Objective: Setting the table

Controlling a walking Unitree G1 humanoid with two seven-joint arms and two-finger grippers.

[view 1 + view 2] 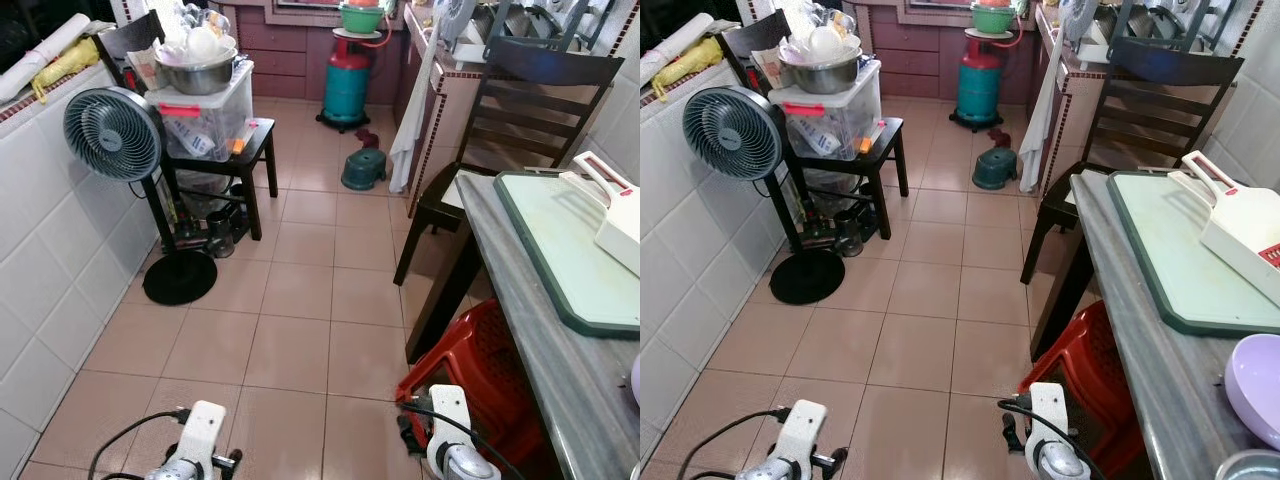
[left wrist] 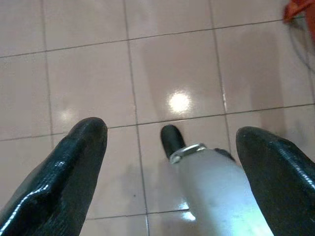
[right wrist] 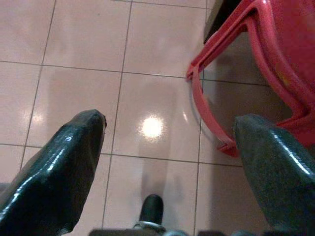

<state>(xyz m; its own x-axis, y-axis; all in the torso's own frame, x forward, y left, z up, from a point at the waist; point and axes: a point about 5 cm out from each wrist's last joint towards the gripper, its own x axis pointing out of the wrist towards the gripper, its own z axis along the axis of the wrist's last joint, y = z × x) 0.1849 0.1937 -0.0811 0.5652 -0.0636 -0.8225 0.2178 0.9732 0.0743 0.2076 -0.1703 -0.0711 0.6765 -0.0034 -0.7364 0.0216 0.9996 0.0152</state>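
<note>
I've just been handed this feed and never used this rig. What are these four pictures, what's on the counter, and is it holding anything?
You are looking through a walking humanoid robot. The two wide pictures come from its head camera, looking down a tiled kitchen floor; the other two come from cameras on its wrists. The left gripper and right gripper hang low over the floor, fingers apart, holding nothing. On the robot's right runs a grey counter carrying a green-edged cutting board, a white scoop resting on it, and a purple bowl. A red plastic chair sits below.
</note>
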